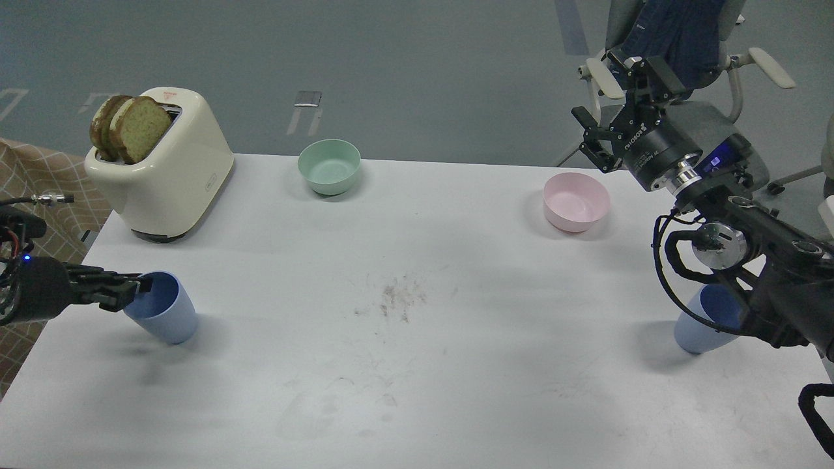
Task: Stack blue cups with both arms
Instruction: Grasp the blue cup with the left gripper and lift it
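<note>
The left blue cup (166,316) stands upright near the table's left edge, its mouth at my left gripper (138,286). The gripper's fingers close on the cup's near rim, one finger at the inside of the mouth. The right blue cup (700,326) stands upright near the table's right edge, partly hidden behind my right forearm. My right gripper (619,107) is raised well above and behind that cup, over the back of the table near the pink bowl. Its jaws are spread and hold nothing.
A cream toaster (163,172) with two bread slices stands at the back left. A mint-green bowl (329,166) sits at the back middle and a pink bowl (576,202) at the back right. The white table (417,339) has a smudge at its middle. A chair stands behind the right arm.
</note>
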### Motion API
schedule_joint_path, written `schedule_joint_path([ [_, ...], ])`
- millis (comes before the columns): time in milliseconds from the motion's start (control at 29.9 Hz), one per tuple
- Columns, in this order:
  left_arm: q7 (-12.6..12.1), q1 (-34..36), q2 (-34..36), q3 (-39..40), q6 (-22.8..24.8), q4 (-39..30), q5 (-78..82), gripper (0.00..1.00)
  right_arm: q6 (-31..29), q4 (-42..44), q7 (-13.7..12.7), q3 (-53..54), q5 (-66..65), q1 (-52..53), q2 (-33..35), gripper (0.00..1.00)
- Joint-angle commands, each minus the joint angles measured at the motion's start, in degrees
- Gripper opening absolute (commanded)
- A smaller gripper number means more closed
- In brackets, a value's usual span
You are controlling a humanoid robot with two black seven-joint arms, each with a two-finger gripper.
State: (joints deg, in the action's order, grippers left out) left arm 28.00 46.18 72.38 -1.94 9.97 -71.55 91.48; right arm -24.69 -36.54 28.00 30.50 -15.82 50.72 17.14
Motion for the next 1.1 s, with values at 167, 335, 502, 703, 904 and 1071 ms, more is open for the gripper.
schedule_joint_path([
  [167, 0.0, 4.16, 2.86, 2.89, -0.12, -6.48, 1.59, 0.0, 0.0, -0.54, 0.0, 0.09, 0.0, 0.43, 0.79, 1.0],
  [335, 0.0, 16.1, 2.16, 3.52, 1.28, -12.2, 1.86, 0.0, 0.35, -1.43, 0.0, 0.09, 0.0, 3.23, 1.23, 1.0],
  [502, 0.0, 27.99, -6.79, 3.43, 9.89, -13.79, 2.21, 0.0, 0.35, -1.16, 0.0, 0.0, 0.0, 6.58, 1.67, 1.0],
  [703, 0.0, 30.46, -17.87, 3.34, 12.01, -13.44, 2.56, 0.0, 0.52, -0.64, 0.0, -0.09, -0.18, 8.25, 1.67, 1.0],
  [904, 0.0, 29.67, -25.61, 2.99, 12.27, -12.3, 6.33, 0.0, 0.52, 0.68, 0.0, -0.09, -0.18, 11.5, 1.67, 1.0],
  [1071, 0.0, 29.32, -31.76, 2.9, 12.36, -10.1, 7.39, 0.0, 0.61, 1.83, 0.0, -0.79, -0.18, 14.84, 0.8, 1.0],
])
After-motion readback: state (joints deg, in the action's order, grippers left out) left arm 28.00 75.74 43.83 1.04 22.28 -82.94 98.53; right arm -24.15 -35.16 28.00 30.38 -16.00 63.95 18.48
